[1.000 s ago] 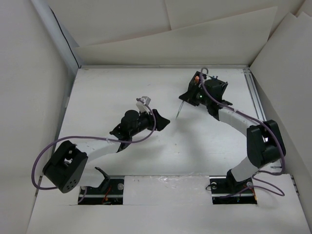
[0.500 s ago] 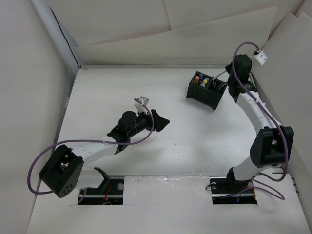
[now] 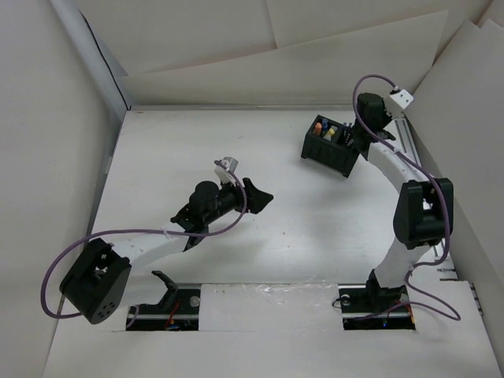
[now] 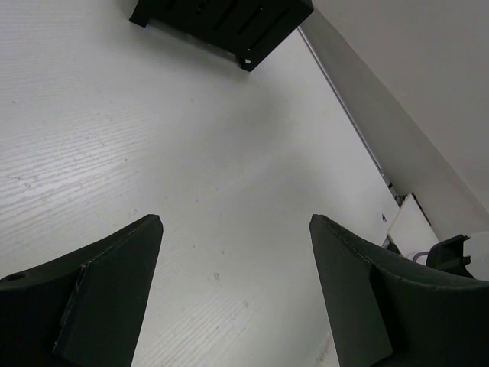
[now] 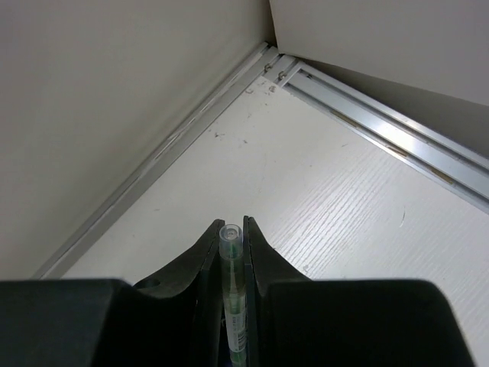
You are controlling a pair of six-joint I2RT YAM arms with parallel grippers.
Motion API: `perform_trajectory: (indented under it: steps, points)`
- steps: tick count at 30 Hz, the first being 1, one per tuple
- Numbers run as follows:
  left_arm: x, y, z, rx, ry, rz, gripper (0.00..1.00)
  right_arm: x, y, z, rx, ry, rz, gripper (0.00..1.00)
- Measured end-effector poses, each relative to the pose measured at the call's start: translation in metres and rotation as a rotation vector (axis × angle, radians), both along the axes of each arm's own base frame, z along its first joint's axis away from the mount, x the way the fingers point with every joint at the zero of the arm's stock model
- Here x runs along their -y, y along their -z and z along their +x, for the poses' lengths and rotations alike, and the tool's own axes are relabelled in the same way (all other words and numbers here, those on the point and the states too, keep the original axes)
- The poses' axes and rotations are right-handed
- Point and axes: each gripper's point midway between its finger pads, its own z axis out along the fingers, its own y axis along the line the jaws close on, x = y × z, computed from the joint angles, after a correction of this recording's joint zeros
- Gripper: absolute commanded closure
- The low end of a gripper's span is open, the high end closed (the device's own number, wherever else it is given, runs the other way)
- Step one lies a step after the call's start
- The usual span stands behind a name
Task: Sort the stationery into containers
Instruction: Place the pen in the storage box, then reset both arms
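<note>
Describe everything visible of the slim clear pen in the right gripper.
The slim clear pen with a green core is pinched between the right gripper's black fingers, lying along them, its translucent end level with the fingertips. A printed label shows lower on the barrel. It hangs at the black box's right end, touching only the fingers.

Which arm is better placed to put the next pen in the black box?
Right. The right fingers are shut on a slim pen close beside the black box; the left fingers are open, empty and out at mid-table.
</note>
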Motion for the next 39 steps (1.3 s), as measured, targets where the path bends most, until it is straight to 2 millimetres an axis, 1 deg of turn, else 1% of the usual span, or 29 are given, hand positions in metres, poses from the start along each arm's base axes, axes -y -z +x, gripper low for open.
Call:
perform_trajectory:
  steps: [1, 2, 4, 5, 6, 7, 8, 11, 12, 14, 15, 16, 18, 19, 20, 22, 23, 24, 26, 30, 32, 34, 37, 39]
  points:
    - [-0.002, -0.001, 0.000, 0.005, -0.008, -0.002, 0.23, -0.004, 0.001, 0.000, -0.004, -0.004, -0.004, 0.97]
    - [-0.004, -0.002, -0.001, 0.008, -0.014, -0.004, 0.22, -0.008, 0.001, 0.000, -0.004, -0.009, -0.007, 0.85]
    - [-0.007, -0.005, -0.001, 0.017, -0.027, -0.009, 0.22, -0.018, 0.000, 0.000, -0.005, -0.022, -0.012, 0.68]
    - [-0.008, -0.007, -0.002, 0.021, -0.031, -0.012, 0.20, -0.024, 0.000, 0.000, -0.005, -0.029, -0.015, 0.44]
    - [-0.009, -0.008, -0.002, 0.024, -0.036, -0.014, 0.20, -0.029, 0.000, 0.000, -0.004, -0.038, -0.014, 0.36]
    - [-0.010, -0.009, -0.002, 0.027, -0.041, -0.016, 0.20, -0.033, 0.001, -0.002, -0.010, -0.047, -0.018, 0.30]
    - [-0.011, -0.009, -0.002, 0.029, -0.044, -0.018, 0.20, -0.037, 0.000, -0.002, -0.012, -0.056, -0.020, 0.18]
    - [-0.015, -0.015, -0.003, 0.043, -0.058, -0.027, 0.16, -0.045, -0.008, -0.008, -0.011, -0.081, -0.021, 0.06]
    - [-0.016, -0.017, -0.004, 0.050, -0.063, -0.032, 0.16, -0.047, -0.013, -0.011, -0.002, -0.086, -0.017, 0.00]
    - [-0.020, -0.022, -0.006, 0.065, -0.070, -0.044, 0.15, -0.047, -0.028, -0.022, 0.012, -0.096, -0.010, 0.00]
    - [-0.021, -0.025, -0.007, 0.072, -0.073, -0.049, 0.13, -0.047, -0.039, -0.028, 0.030, -0.103, -0.004, 0.00]
    - [-0.022, -0.027, -0.007, 0.079, -0.076, -0.056, 0.13, -0.048, -0.051, -0.034, 0.054, -0.110, 0.005, 0.00]
    - [-0.026, -0.032, -0.010, 0.093, -0.085, -0.070, 0.09, -0.051, -0.074, -0.050, 0.099, -0.126, 0.023, 0.00]
    - [-0.028, -0.034, -0.011, 0.098, -0.088, -0.077, 0.06, -0.054, -0.084, -0.059, 0.124, -0.139, 0.034, 0.00]
    - [-0.030, -0.036, -0.013, 0.106, -0.091, -0.087, 0.06, -0.060, -0.093, -0.070, 0.145, -0.157, 0.048, 0.00]
    - [-0.035, -0.038, -0.016, 0.114, -0.100, -0.101, 0.02, -0.074, -0.104, -0.090, 0.173, -0.200, 0.074, 0.00]
    - [-0.037, -0.040, -0.017, 0.118, -0.105, -0.112, 0.01, -0.082, -0.105, -0.102, 0.181, -0.227, 0.092, 0.00]
    - [-0.040, -0.042, -0.018, 0.121, -0.111, -0.122, 0.01, -0.092, -0.104, -0.113, 0.185, -0.259, 0.110, 0.00]
    - [-0.046, -0.047, -0.017, 0.127, -0.132, -0.143, 0.01, -0.111, -0.094, -0.137, 0.173, -0.331, 0.141, 0.00]
    - [-0.058, -0.058, -0.016, 0.149, -0.182, -0.192, 0.01, -0.140, -0.057, -0.179, 0.101, -0.463, 0.184, 0.00]
    - [-0.062, -0.058, -0.017, 0.144, -0.202, -0.215, 0.00, -0.147, -0.041, -0.195, 0.061, -0.508, 0.197, 0.00]
    - [-0.064, -0.055, -0.017, 0.134, -0.218, -0.228, 0.00, -0.151, -0.030, -0.209, 0.032, -0.535, 0.208, 0.00]
    - [-0.065, -0.049, -0.017, 0.119, -0.219, -0.221, 0.00, -0.152, -0.022, -0.224, 0.004, -0.545, 0.228, 0.00]
    - [-0.064, -0.049, -0.018, 0.122, -0.212, -0.220, 0.00, -0.151, -0.024, -0.231, 0.008, -0.547, 0.240, 0.00]
